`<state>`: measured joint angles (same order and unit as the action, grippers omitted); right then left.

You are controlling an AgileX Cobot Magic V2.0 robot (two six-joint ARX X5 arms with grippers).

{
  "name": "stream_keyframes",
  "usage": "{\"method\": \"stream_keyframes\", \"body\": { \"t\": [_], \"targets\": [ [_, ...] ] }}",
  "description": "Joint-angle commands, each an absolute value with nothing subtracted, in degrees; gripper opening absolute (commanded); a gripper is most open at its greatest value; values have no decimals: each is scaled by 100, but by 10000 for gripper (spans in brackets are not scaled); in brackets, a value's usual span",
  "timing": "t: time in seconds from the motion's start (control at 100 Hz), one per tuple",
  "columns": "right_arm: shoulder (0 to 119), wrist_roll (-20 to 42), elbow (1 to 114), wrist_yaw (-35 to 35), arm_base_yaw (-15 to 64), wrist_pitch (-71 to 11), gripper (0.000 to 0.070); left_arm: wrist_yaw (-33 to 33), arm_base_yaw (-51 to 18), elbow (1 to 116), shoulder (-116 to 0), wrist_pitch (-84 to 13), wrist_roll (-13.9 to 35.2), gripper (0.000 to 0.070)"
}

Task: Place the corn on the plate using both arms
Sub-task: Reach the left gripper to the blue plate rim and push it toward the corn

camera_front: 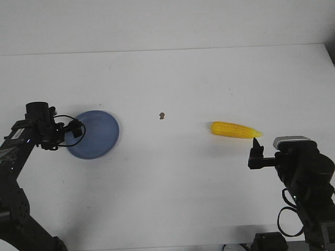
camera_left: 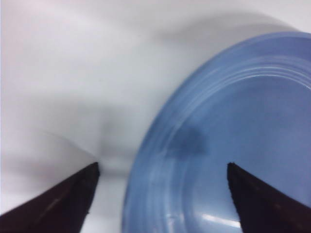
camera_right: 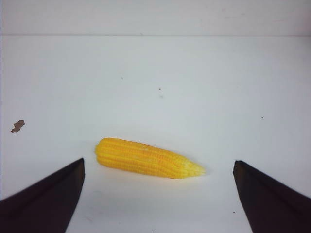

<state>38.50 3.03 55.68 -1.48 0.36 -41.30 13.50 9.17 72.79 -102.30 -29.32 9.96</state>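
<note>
Corn, the bright yellow tapered cob (camera_front: 235,129), lies ungrasped on my white desk (camera_front: 172,183), well apart from the round periwinkle-blue plate (camera_front: 97,137); right end effector (camera_right: 158,194) wide open and empty beside it, left end effector (camera_left: 163,199) open astride the plate's rim; grasp and placement both left

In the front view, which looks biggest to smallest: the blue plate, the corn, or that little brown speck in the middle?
1. Plate: the widest, a broad blue disc.
2. Corn: about as long as the plate is wide, but far thinner.
3. Brown speck: tiny by comparison.

All three lie on the table at a similar distance, so the order seems safe.
</note>
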Motion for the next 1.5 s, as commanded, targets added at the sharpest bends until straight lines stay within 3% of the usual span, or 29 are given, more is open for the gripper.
{"method": "stream_keyframes", "body": {
  "t": [0.0, 0.2, 0.37, 0.69, 1.0, 1.49],
  "targets": [
    [3870, 342, 5673, -145, 36, -4077, 643, 1365, 871, 7363, -10422, -2969, 921, 331],
    [3870, 340, 5673, -145, 36, -4077, 643, 1369, 735, 7363, -10431, -2982, 687, 0],
    [3870, 340, 5673, -145, 36, -4075, 643, 1566, 727, 7360, -10431, -2910, 687, 6],
    [3870, 342, 5673, -145, 36, -4075, 642, 3114, 834, 7363, -10388, -2856, 698, 6],
    [3868, 342, 5673, -145, 36, -4082, 642, 3173, 388, 7363, -9793, -2993, 735, 6],
    [3872, 340, 5673, -145, 36, -4073, 642, 3129, -1385, 7332, -9679, -3334, 495, 6]
  ]
}}
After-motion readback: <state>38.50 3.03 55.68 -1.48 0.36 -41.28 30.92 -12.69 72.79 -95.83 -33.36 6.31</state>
